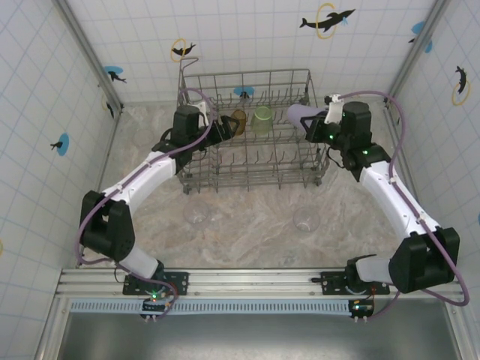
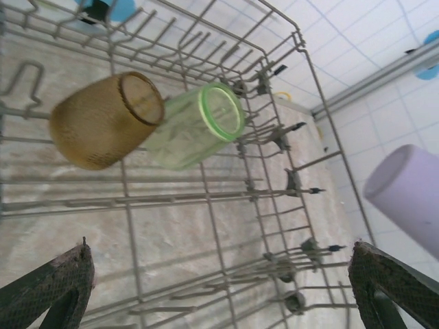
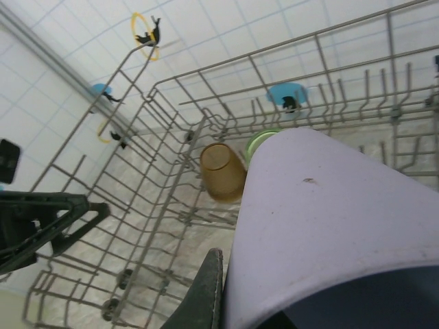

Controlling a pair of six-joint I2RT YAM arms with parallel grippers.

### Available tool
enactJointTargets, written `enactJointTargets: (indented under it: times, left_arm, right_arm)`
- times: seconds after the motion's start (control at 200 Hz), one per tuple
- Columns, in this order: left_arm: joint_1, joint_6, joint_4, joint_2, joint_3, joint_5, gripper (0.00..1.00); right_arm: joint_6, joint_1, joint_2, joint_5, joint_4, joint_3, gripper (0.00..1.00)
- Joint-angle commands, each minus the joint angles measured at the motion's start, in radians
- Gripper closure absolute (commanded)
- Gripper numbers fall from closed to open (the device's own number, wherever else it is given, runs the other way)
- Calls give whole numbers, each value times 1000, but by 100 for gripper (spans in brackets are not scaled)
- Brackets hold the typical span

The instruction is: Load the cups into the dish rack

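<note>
The dish rack stands at the back middle of the table. An amber-brown cup and a pale green cup stand among its tines; the left wrist view shows the amber cup and green cup touching. My left gripper hovers open over the rack's left side, close to the amber cup, with nothing between its fingers. My right gripper is shut on the lilac cup above the rack's right edge. That lilac cup hides all but one dark finger.
Two clear cups stand on the marbled table in front of the rack. Tiled walls with fish stickers close in the back and both sides. The rack's upright tines and rim wires are below both grippers.
</note>
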Motion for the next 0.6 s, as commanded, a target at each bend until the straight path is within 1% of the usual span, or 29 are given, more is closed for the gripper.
enactJointTargets:
  times: [0.0,0.105,0.27,0.4,0.596]
  left_arm:
    - [37,-89,99,26,-2,128,2]
    - [61,-163,196,30,-52,188,2]
    - [75,-190,226,62,-38,240,2]
    - [84,-230,283,86,-35,296,2]
    - [92,-256,325,108,-30,334,2]
  right_arm:
    - [43,19,14,-91,179,-26,100]
    - [57,29,23,-132,244,-56,100]
    - [87,41,43,-213,375,-112,100]
    - [92,50,80,-281,458,-136,100]
    - [193,50,149,-401,705,-198,100]
